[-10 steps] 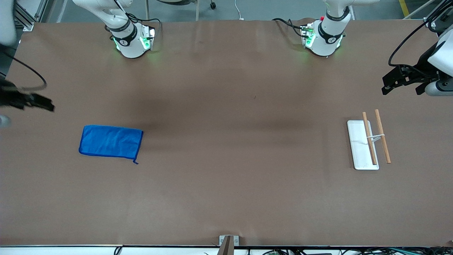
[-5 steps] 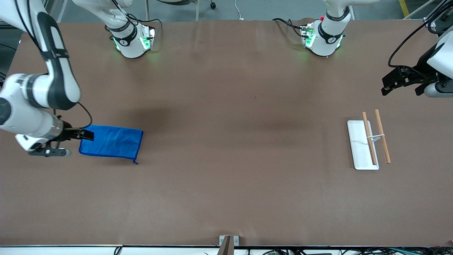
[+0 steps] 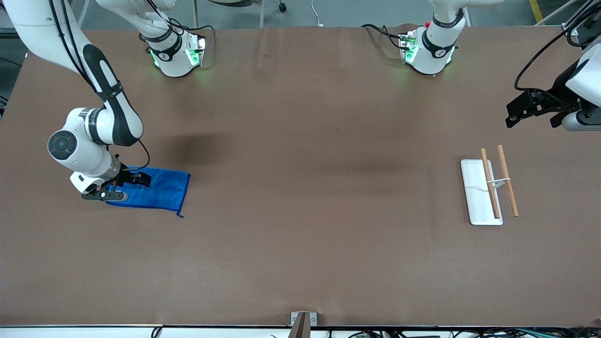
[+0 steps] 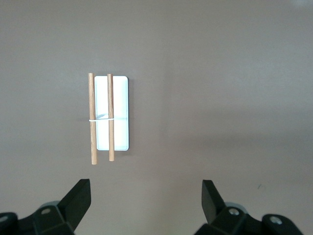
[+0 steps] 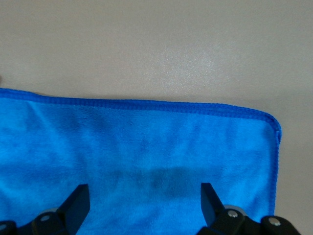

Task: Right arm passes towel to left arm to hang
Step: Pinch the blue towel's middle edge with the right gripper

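— What is found around the towel (image 3: pixel 157 190)?
— It is laid flat on the table (image 3: pixel 300 244) toward the right arm's end; the right gripper (image 3: pixel 127 185) is poised over it, fingers spread, nothing grasped.
— And elsewhere?
— A white tray (image 3: pixel 476 192) with a two-rod wooden rack (image 3: pixel 498 180) is seen beneath the left gripper (image 3: pixel 535 110), likewise spread.

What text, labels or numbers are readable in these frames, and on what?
None readable.
Towel: plain blue, no tag or print visible.
White rack base and its wooden rods: no markings.
Round emblems on both arm bases: too small to read.
Table: bare brown surface, no signs.
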### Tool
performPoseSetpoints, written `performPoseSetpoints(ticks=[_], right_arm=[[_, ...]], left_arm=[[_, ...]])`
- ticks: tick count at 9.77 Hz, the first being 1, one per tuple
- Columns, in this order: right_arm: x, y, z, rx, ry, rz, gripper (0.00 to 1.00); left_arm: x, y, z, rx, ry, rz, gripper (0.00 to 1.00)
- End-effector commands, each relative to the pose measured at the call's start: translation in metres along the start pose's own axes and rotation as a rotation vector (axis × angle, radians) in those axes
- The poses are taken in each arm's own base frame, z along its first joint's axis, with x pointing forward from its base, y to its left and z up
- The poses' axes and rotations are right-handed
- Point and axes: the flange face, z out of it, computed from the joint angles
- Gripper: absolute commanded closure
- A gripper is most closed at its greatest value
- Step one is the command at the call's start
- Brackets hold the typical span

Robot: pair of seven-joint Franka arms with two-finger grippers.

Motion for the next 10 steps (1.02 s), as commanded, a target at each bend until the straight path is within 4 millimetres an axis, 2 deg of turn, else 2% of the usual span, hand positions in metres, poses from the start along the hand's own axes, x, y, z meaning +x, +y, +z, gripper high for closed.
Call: performPoseSetpoints(ticks=[1,5,6,7,8,9,10], right_arm=[[-0.003,0.003,0.010,-0.011,0.006,-0.015,0.01],[-0.008,0.001,0.035,-0.008,0.000,-0.014,0.12],[-0.009,0.000,0.039,-0.008,-0.003,-0.014,0.23],[-0.009,0.000,0.039,-0.008,-0.006,-0.013,0.49],[-0.010,-0.002,0.040,-0.007,-0.013,-0.010,0.81],[-0.011,-0.002,0.037,-0.006,-0.030,-0.003,0.92],[-0.011,-0.003,0.030,-0.005,-0.067,-0.003,0.97]], left_arm=[[0.004,-0.001,0.019,0.004,-0.029,0.003,0.00],[0.003,-0.001,0.019,0.004,-0.031,0.003,0.00],[0.003,0.000,0.019,0.004,-0.031,0.004,0.00],[0.004,0.000,0.020,0.004,-0.032,0.004,0.00],[0.004,-0.001,0.020,0.004,-0.033,0.003,0.00],[0.004,0.000,0.020,0.004,-0.032,0.004,0.00],[0.004,0.000,0.021,0.004,-0.034,0.004,0.00]])
